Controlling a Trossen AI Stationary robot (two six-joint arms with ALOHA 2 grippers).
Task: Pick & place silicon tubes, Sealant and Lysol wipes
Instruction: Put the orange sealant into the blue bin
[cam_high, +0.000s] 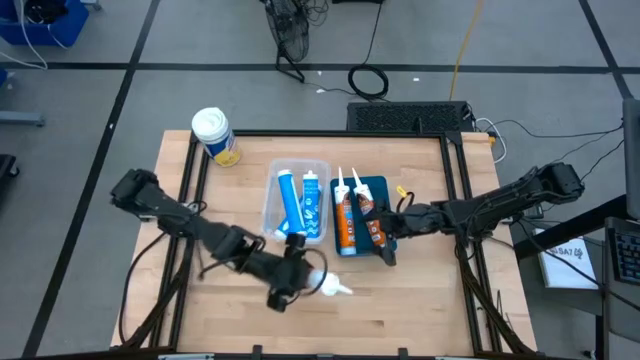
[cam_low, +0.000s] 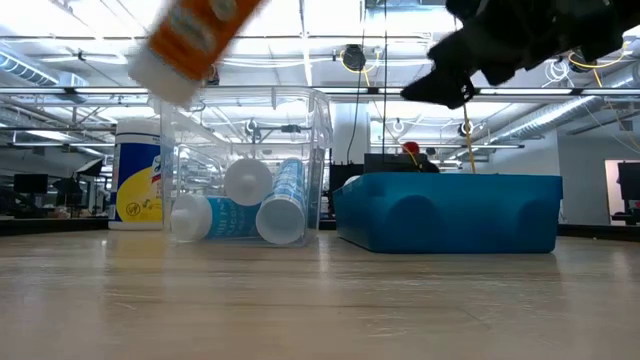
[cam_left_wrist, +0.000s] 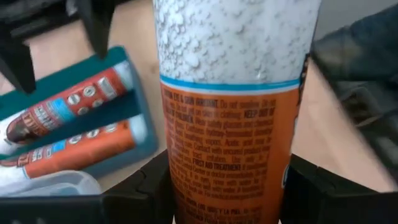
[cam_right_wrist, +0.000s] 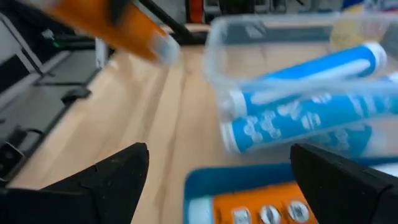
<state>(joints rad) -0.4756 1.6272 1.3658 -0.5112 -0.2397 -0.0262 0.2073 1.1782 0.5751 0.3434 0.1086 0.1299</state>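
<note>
In the high view the Lysol wipes stand upright at the upper left of the wooden table, near its back corner and well apart from both arms. The left arm stretches from the left edge down toward the lower centre, its links low and nearly flat over the wood. The left gripper pinches an orange sealant cartridge, whose white end points right; in the left wrist view the fingers press either side of the orange body. In the low view that cartridge hangs tilted at the upper left, clear of the table. Centre frame, a clear bin holds three blue silicone tubes. Just beside it on the right, a blue tray carries two orange cartridges. The right arm reaches in from the right edge, elbow raised; the right gripper hovers over the tray's lower right corner, its fingers spread wide and holding nothing
</note>
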